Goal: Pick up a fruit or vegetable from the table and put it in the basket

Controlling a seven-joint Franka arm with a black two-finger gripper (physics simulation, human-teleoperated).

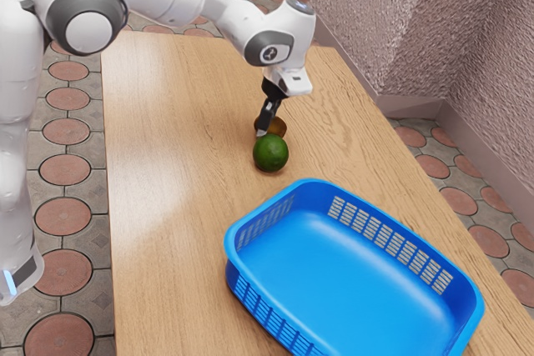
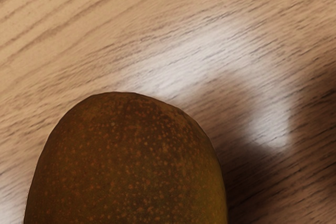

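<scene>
Brown fruit (image 1: 277, 129) at tip of gripper (image 1: 263, 132)

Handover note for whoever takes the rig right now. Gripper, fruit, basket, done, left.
Gripper: low, at the brown speckled fruit; can't tell whether it has a grip.
Fruit: the brown one looks to be on the table, partly behind the round green fruit in the exterior view.
Blue basket: on the table, beyond the green fruit from the gripper.
Done: gripper is at the fruit; neither fruit is in the basket.
Left: confirm grip, lift, carry over the basket rim, release.
</scene>
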